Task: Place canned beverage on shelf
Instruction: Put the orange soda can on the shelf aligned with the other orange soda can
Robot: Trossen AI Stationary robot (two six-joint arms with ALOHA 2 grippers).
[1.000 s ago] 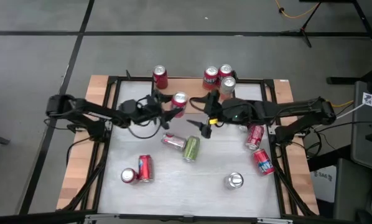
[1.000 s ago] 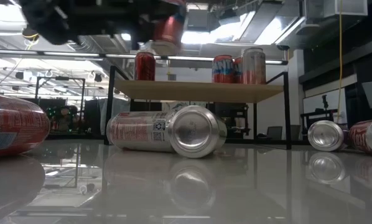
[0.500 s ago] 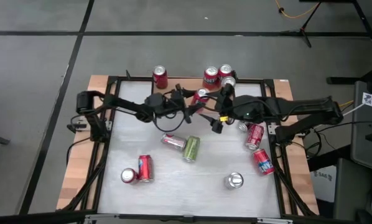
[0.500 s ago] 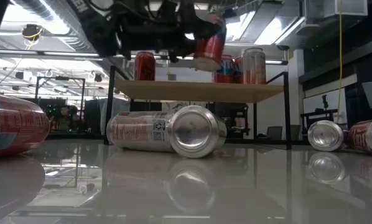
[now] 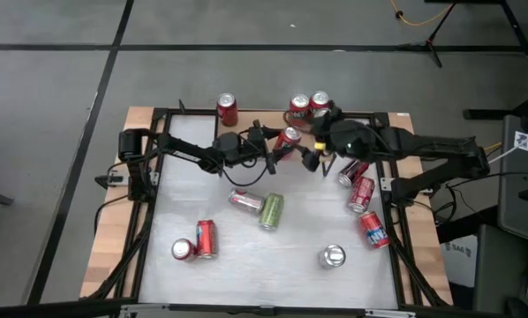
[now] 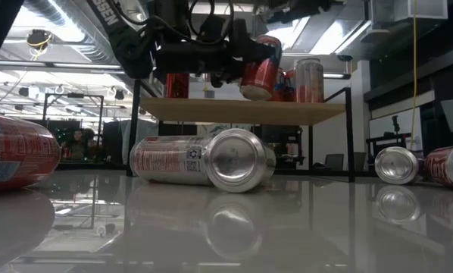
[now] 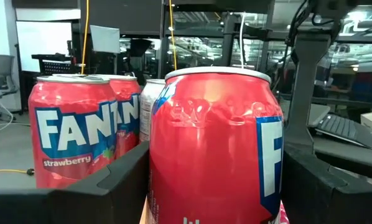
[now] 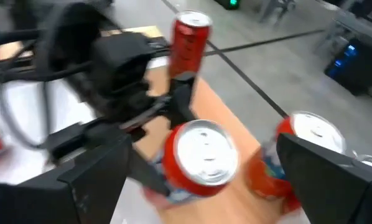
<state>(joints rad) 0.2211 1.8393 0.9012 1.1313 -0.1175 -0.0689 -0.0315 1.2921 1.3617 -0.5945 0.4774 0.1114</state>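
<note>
Low view tells me the shelf (image 6: 242,111) already carries four upright cans. My left gripper (image 6: 249,61) clamps a red Fanta can (image 6: 260,68), tilted just over the plank, unreleased; right gripper (image 5: 321,159) hovers beside, jaws wide, empty.

— Where have you set up, would you say?
— You're in a lab or workshop: exposed ducts (image 6: 67,19) and strip lights (image 6: 18,76) overhead, monitors (image 7: 108,38) on desks behind, a bare grey floor (image 5: 52,79) with a yellow cable (image 5: 414,18), and a black-framed table (image 5: 246,238).
</note>
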